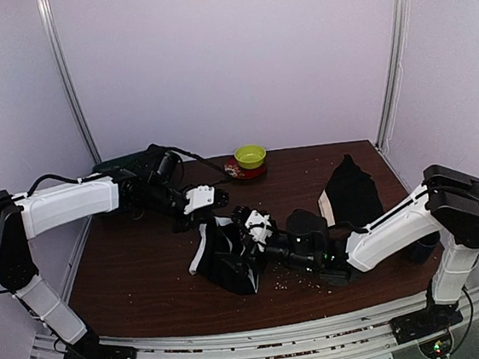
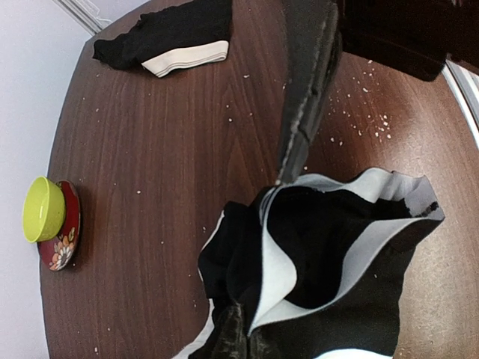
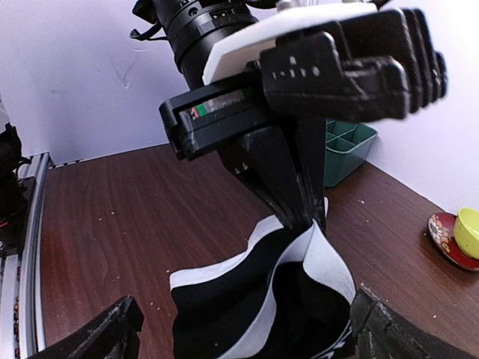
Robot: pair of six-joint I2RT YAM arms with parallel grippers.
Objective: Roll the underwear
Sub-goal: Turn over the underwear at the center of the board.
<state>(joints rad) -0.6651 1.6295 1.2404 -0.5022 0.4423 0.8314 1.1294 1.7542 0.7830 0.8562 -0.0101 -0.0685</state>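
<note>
The strapped underwear point(image 1: 230, 264), black with white-edged bands, hangs lifted over the table's middle. My left gripper point(image 1: 216, 221) is shut on its top edge; the pinch shows in the left wrist view point(image 2: 241, 335) and in the right wrist view point(image 3: 307, 213). My right gripper point(image 1: 252, 230) is open, its fingers point(image 3: 101, 336) spread on either side of the hanging garment point(image 3: 247, 299). One right finger point(image 2: 307, 97) touches the white trim point(image 2: 284, 247). The plain black underwear point(image 1: 349, 187) with one white band lies flat at the right, also in the left wrist view point(image 2: 176, 37).
A green bowl point(image 1: 250, 155) on a red saucer point(image 2: 63, 243) stands at the table's far edge. A dark green bin point(image 3: 348, 146) sits at the far left corner. White crumbs point(image 2: 378, 127) are scattered on the brown table point(image 1: 146, 266).
</note>
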